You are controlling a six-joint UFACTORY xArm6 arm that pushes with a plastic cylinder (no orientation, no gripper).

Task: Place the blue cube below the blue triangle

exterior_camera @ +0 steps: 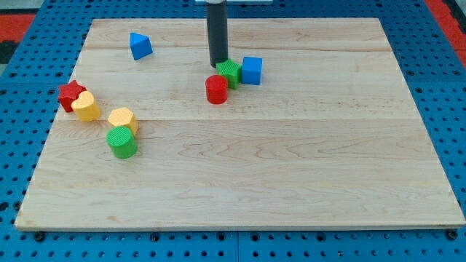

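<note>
My tip (218,65) is down on the wooden board (291,189) near the view's top, just left of centre, a plain dark rod with nothing to open or close and holding nothing. Right at its foot sits the green block (229,73), touching or all but touching the rod's lower end. The blue cube (252,70) is just to the view's right of that green block, pressed against it, so the cube lies a little right of my tip with the green one in between. The red cylinder (216,89) stands just below the tip, touching the green block's lower left. The blue triangle (140,46) is well apart, off to the view's upper left, its peak pointing up and a slanted face turned toward the camera. The cube sits square with no long axis, one face to the camera, slightly turned. No writing or label shows on any block. Far left there's a cluster: red star (70,93), yellow block (86,106), another yellow block (123,118), green cylinder (122,142).
</note>
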